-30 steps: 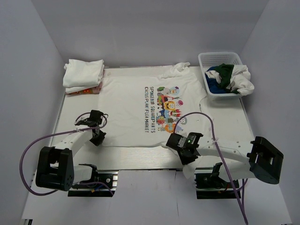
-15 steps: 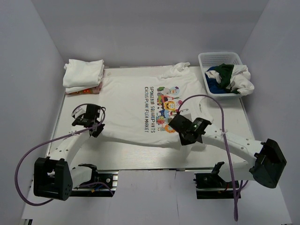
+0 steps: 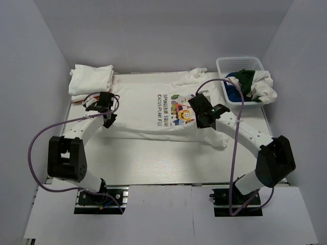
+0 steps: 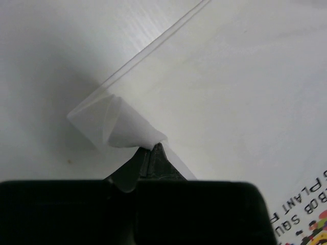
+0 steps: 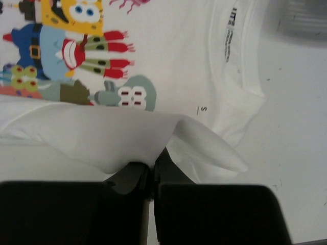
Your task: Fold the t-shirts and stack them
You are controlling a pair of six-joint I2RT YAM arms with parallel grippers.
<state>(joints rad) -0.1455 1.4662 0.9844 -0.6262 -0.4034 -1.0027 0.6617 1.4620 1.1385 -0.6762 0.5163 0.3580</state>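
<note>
A white t-shirt with cartoon print (image 3: 153, 109) lies spread on the table, its near edge lifted and folded back over itself. My left gripper (image 3: 106, 108) is shut on the shirt's left near edge (image 4: 130, 133). My right gripper (image 3: 201, 113) is shut on the right near edge (image 5: 153, 143), held above the cartoon print (image 5: 76, 56). A stack of folded white shirts (image 3: 91, 81) sits at the back left. Blue, dark green and white shirts (image 3: 250, 84) lie in the basket.
A white plastic lattice basket (image 3: 225, 69) stands at the back right. Purple cables loop from both arms over the table. The shirt's collar (image 5: 240, 66) and a sleeve (image 3: 196, 75) lie toward the back right. Bare tabletop (image 3: 153, 158) shows in front of the shirt.
Both grippers have carried the shirt's near edge away from the front of the table toward the back, folding it over the print. Much of the lettering and print is now covered.
</note>
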